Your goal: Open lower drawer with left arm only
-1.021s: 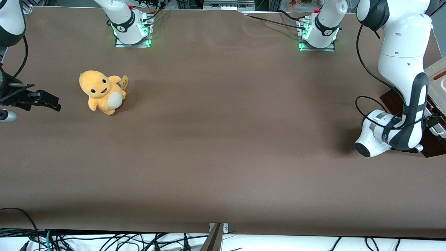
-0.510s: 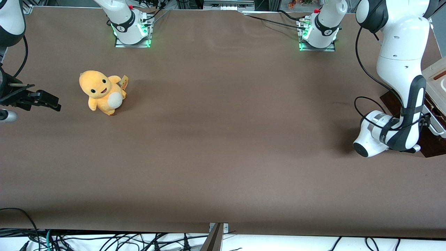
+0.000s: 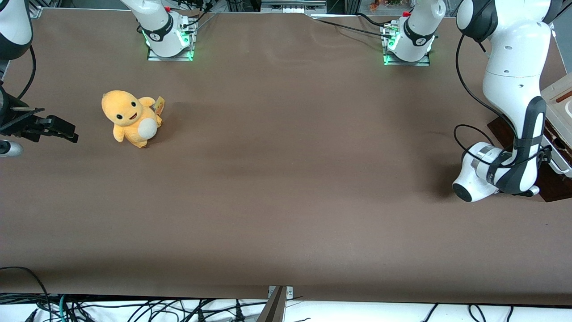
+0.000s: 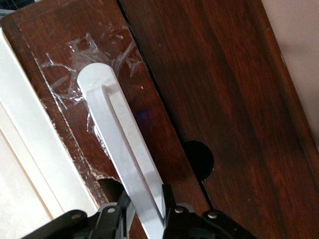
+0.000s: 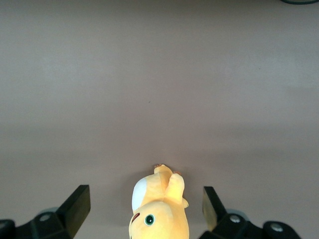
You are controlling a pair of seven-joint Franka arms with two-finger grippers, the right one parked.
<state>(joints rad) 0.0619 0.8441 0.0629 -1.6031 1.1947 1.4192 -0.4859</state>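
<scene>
With the pincer (image 4: 144, 209) clamped narrow on the white handle (image 4: 122, 149) of the lower drawer (image 4: 75, 99), the left arm (image 3: 514, 89) is down at its own end of the bench (image 3: 286, 179), where the cabinet (image 3: 556, 147) sits at the edge. A pale strip beside the dark front suggests it's cracked open a bit, hard to be sure. The grip looks close to the bar's end rather than its middle, so my worry is an off-centre pull skewing the drawer until it jams, or the fingers (image 4: 168, 195) sliding off the smooth bar. The light cabinet might also drag along. The plush (image 3: 129, 118) sits well apart.
</scene>
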